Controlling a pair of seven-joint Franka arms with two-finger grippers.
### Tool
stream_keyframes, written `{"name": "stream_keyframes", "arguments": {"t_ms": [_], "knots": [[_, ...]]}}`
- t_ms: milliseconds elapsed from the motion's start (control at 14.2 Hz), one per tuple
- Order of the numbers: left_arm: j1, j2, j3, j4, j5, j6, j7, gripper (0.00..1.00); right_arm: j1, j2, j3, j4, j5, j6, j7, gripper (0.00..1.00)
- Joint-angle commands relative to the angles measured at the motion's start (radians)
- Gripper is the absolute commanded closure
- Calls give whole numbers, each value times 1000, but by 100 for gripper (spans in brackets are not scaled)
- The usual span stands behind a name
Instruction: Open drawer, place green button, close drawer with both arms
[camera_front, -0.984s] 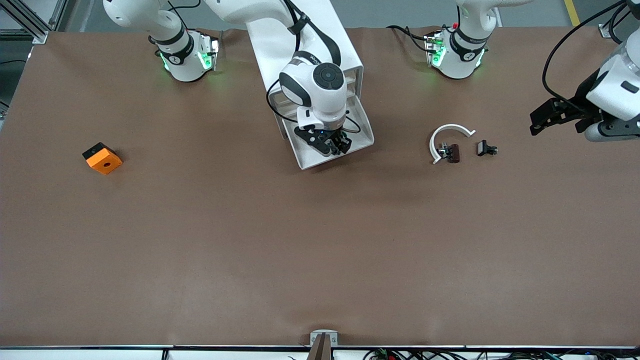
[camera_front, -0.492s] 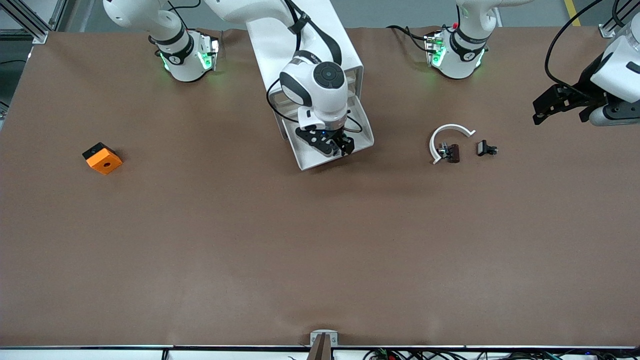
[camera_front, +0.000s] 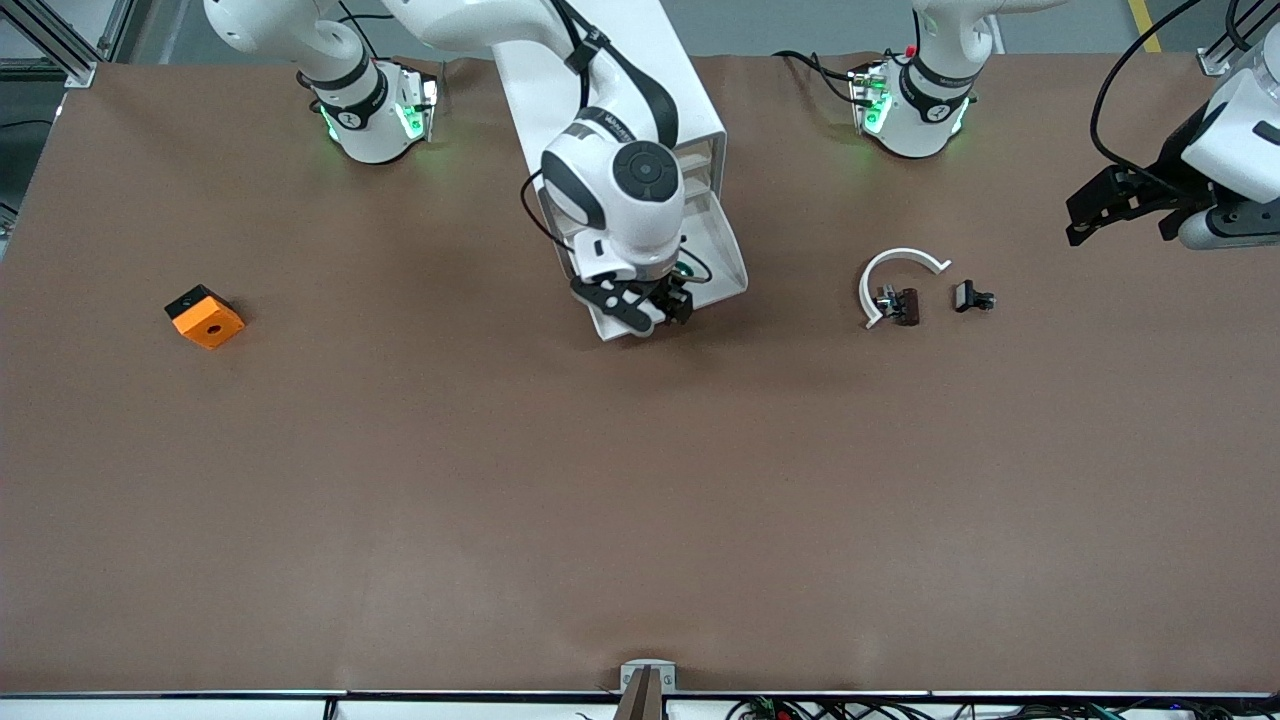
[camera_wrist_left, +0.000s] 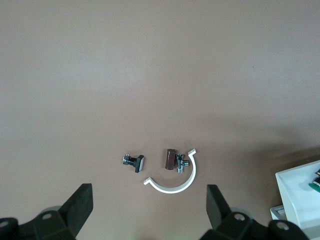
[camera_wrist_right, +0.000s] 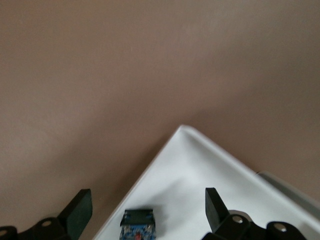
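The drawer stands pulled out of the white cabinet, toward the front camera. The button lies on the drawer's white floor near a corner, black and blue body showing; in the front view a bit of its green peeks from under the hand. My right gripper hangs open just above it, fingers apart on either side, nothing held. My left gripper is open and empty in the air over the left arm's end of the table.
A white arc-shaped piece, a brown part and a small black clip lie between the drawer and the left arm's end. An orange block with a hole sits toward the right arm's end.
The right gripper has lifted off the drawer floor and shifted toward the drawer's front, leaving the button there. The left gripper rose a little, then held still.
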Motion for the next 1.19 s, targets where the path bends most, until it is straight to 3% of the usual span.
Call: {"name": "stream_keyframes", "arguments": {"t_ms": [0,633,843,1125], "knots": [[13,-11,-5,2,-12,-13,20,0,-105,-51,16,48,6,-103,-150,0],[-6,42,-16,11,-18,3,-3,0,-474,-211,10,47,-6,-356,-807,0],[-27,145,-46,11,-58,97,-55,0,-612,-238,9,47,-25,-397,-1045,0],[-120,339,-120,24,-44,280,-309,0,-753,-258,6,50,-48,-397,-1293,0]]}}
